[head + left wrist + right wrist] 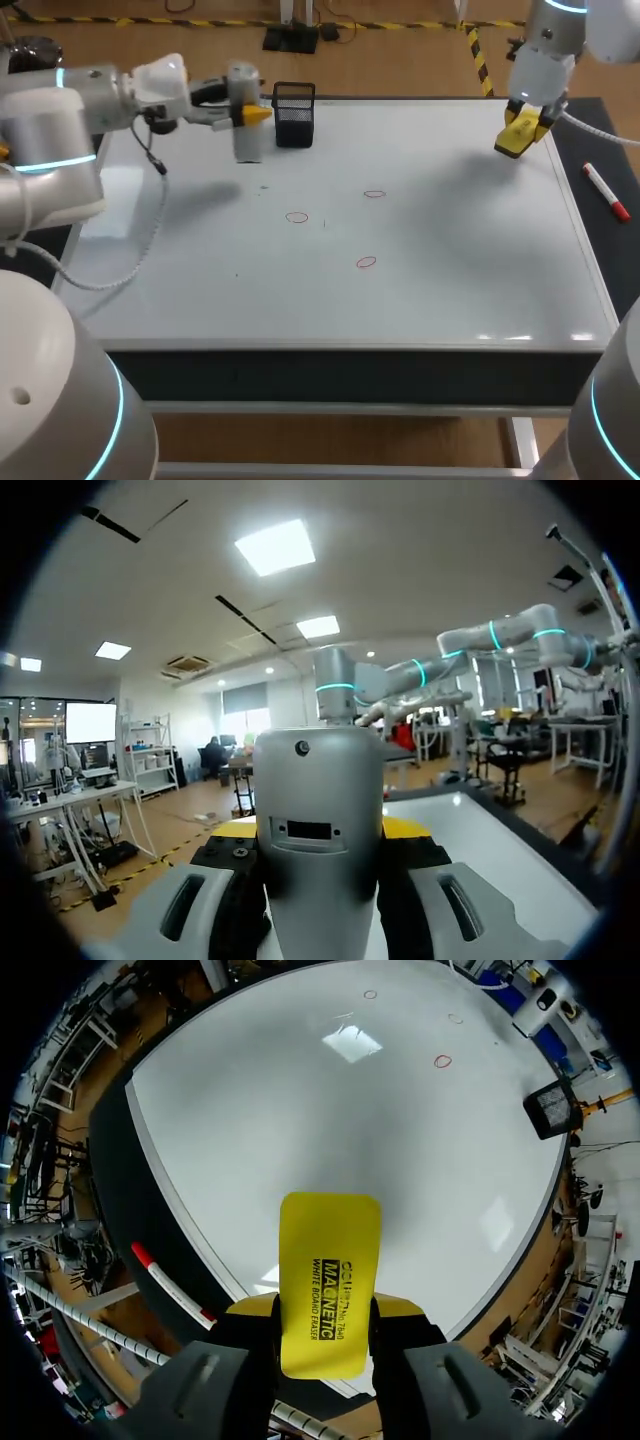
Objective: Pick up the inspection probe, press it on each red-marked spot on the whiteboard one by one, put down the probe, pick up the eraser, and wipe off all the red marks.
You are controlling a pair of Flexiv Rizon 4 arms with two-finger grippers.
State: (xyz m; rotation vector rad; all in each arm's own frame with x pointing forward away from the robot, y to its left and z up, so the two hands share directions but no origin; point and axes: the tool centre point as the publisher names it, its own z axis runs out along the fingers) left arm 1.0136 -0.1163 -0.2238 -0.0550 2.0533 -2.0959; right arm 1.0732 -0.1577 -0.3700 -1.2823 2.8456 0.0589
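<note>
While the left gripper (pixel 250 114) pinches the inspection probe (pixel 246 140) just beside the black mesh holder (pixel 294 113), the right gripper (pixel 325 1315) clamps the yellow eraser (pixel 329 1260) by one end above the whiteboard's (pixel 450 260) far right corner. Held so, the eraser may pivot under pressure and skip a red mark (pixel 297 217); with both arms over the board, they risk a clash.

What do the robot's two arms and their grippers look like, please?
Both the left arm and the right arm are rounded and pale grey, with glowing cyan rings. The left gripper and right gripper have grey bodies, black fingers and yellow tips. A grey cable loops from the left wrist.
</note>
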